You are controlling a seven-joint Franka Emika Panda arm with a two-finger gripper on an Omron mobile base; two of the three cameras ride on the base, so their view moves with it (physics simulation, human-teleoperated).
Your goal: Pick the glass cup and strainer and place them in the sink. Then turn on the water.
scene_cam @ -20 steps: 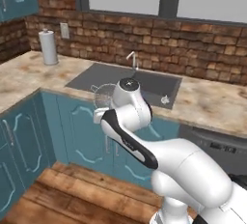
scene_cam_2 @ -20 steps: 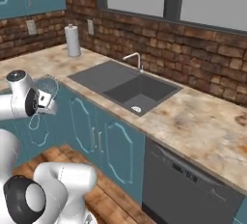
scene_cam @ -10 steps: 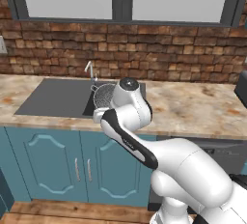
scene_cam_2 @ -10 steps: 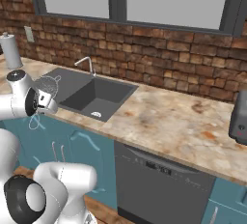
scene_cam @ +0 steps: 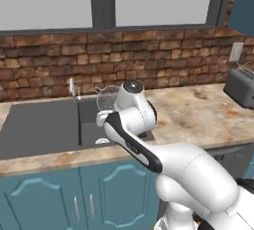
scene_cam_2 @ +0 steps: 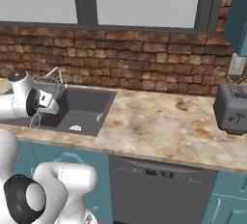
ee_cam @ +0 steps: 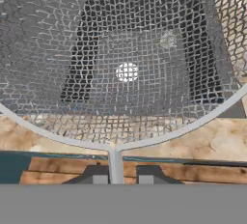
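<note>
Hand view: the gripper (ee_cam: 118,175) is clamped on the thin wire handle of the strainer (ee_cam: 125,54), whose mesh bowl takes the upper part of the frame. Through the mesh the dark sink (ee_cam: 144,88) and its round drain (ee_cam: 127,72) are seen. In the left base view the strainer (scene_cam: 108,97) hangs at the centre, above the sink (scene_cam: 39,127), beside the faucet (scene_cam: 75,105).

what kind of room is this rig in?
A simulated home kitchen: a dark sink with a slim faucet set in a stone counter on a brick wall, a toaster, and a dishwasher below.
</note>
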